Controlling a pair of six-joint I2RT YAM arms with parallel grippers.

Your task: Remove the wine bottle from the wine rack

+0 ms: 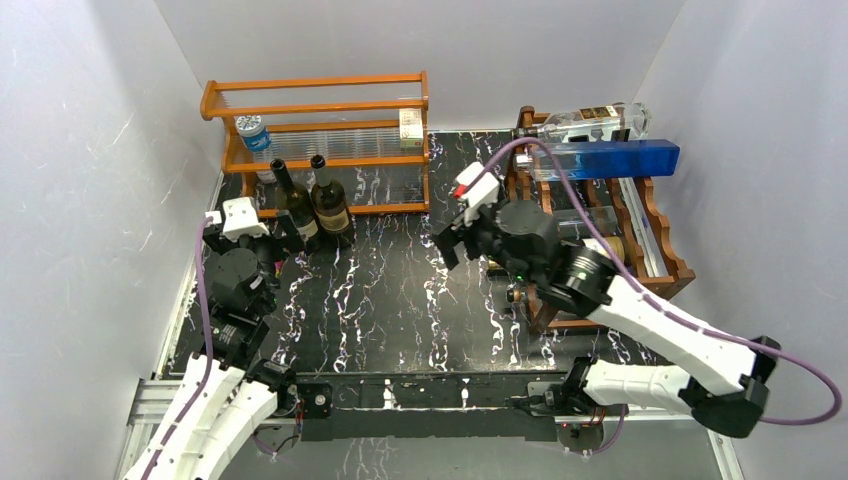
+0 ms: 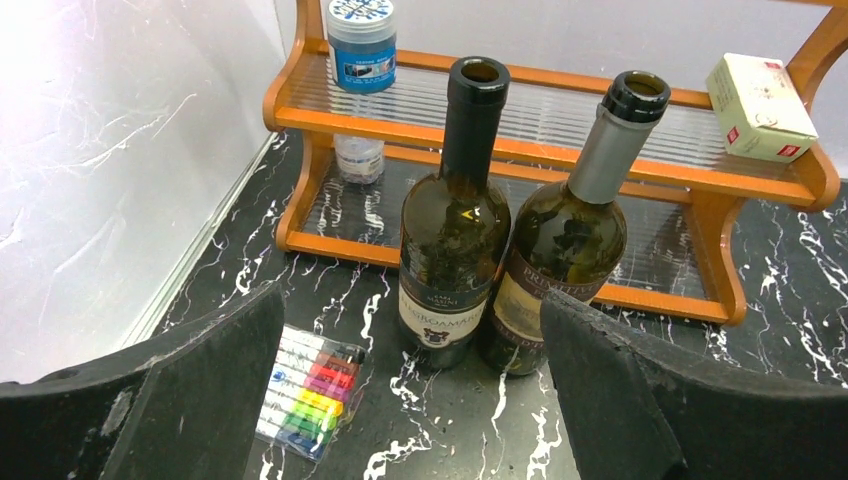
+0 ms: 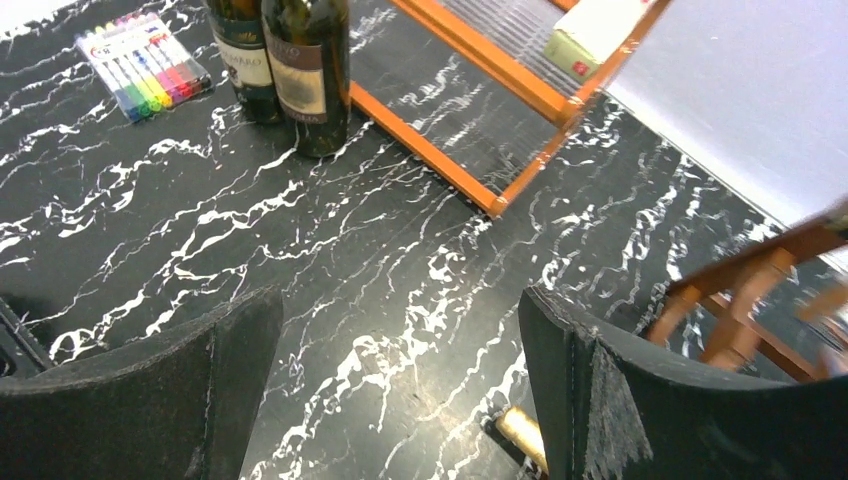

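The wine rack point(image 1: 672, 262) is standing at the right of the frame. A wine bottle point(image 1: 515, 295) is lying in its lower tier, with the gold-capped end pointing toward centre. The right arm point(image 1: 640, 310) is holding its jaws spread and empty over the worktop point(image 1: 390, 290), just left of the rack. The left arm point(image 1: 215, 410) is facing two upright bottles point(image 2: 455, 230) at upper left, jaws spread and gripping nothing.

Black marble table point(image 1: 390, 300) with an orange shelf point(image 1: 320, 82) at the back. Two uncorked dark bottles point(image 2: 455, 250) stand side by side right in front of it, with a marker pack point(image 2: 308, 392) lying just left of them. The shelf's got a blue-capped bottle point(image 2: 360, 60) at its left end and a small white box point(image 2: 760, 108) at its right.
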